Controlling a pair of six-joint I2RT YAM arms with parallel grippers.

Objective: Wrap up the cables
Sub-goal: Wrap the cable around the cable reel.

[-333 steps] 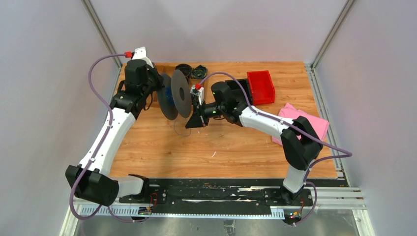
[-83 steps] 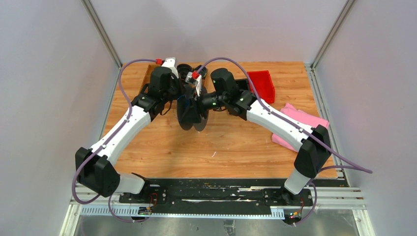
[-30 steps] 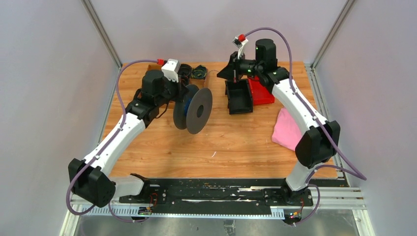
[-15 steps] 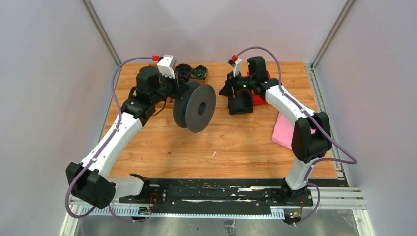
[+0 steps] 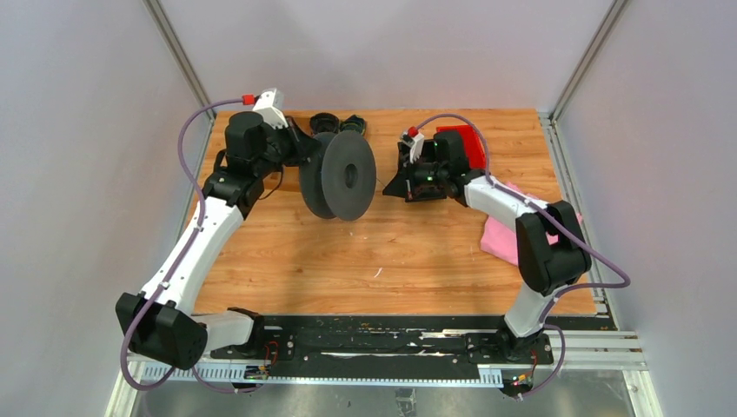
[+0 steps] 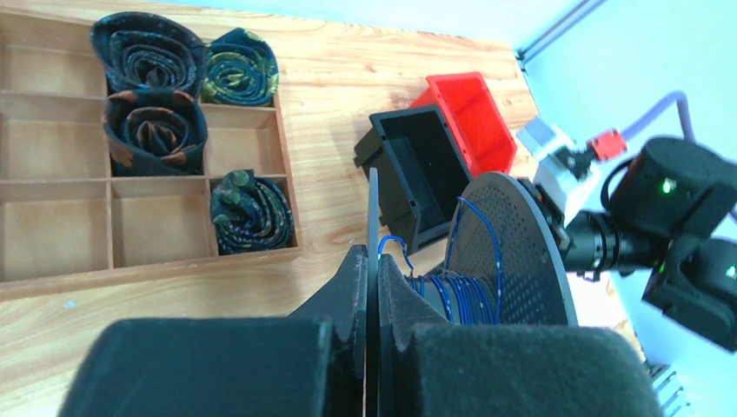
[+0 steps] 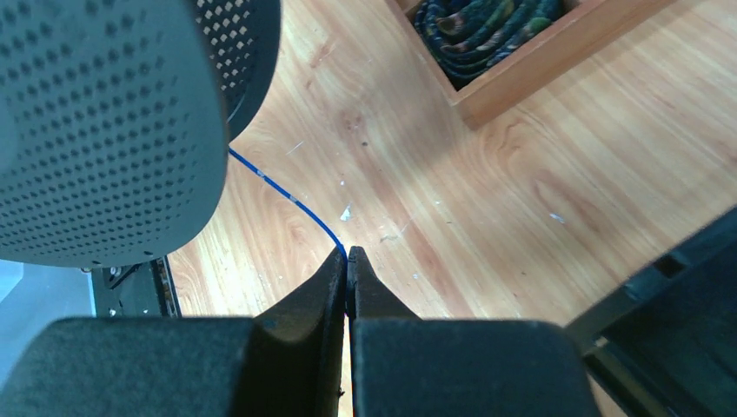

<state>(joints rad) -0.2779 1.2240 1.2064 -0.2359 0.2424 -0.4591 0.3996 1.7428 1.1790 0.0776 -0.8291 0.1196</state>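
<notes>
Now my right pincer, which was up above the black plastic bin a second ago, has dropped low beside the big grey perforated spool, pinched shut on the thin dark blue wire. My left pincer clamps the spool's rim. Wire is fed for another turn, I judge; no writing readable

— We look down from above and behind the arms, taking in the whole table.
— Our wrist views sit close; both share the spool, upper left in the right one.
</notes>
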